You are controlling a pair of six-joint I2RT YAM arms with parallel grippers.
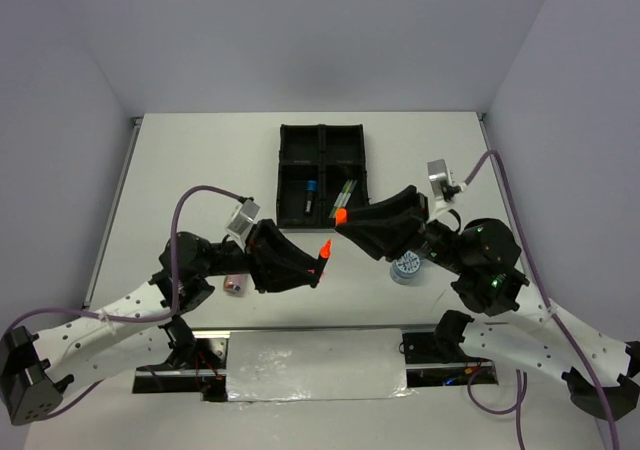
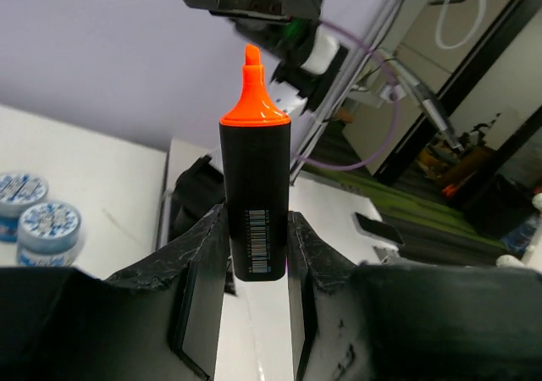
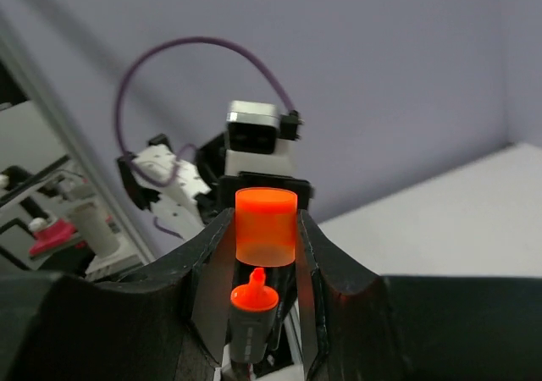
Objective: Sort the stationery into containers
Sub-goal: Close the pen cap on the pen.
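My left gripper (image 1: 318,266) is shut on a black highlighter (image 2: 254,195), uncapped, its orange tip (image 1: 325,247) pointing up and right. My right gripper (image 1: 343,216) is shut on the orange cap (image 3: 265,226), held a short way above and right of the tip. The right wrist view shows the highlighter tip (image 3: 253,297) just below the cap, apart from it. The black four-compartment tray (image 1: 322,170) lies behind both grippers; its near compartments hold a pen with a blue cap (image 1: 310,195) and thin pens (image 1: 344,192). Two blue-white rolls (image 1: 405,267) sit under the right arm and show in the left wrist view (image 2: 47,227).
A small pink item (image 1: 235,285) lies on the table by the left arm. A metal strip (image 1: 316,365) runs along the near edge between the arm bases. Grey walls enclose the table on three sides.
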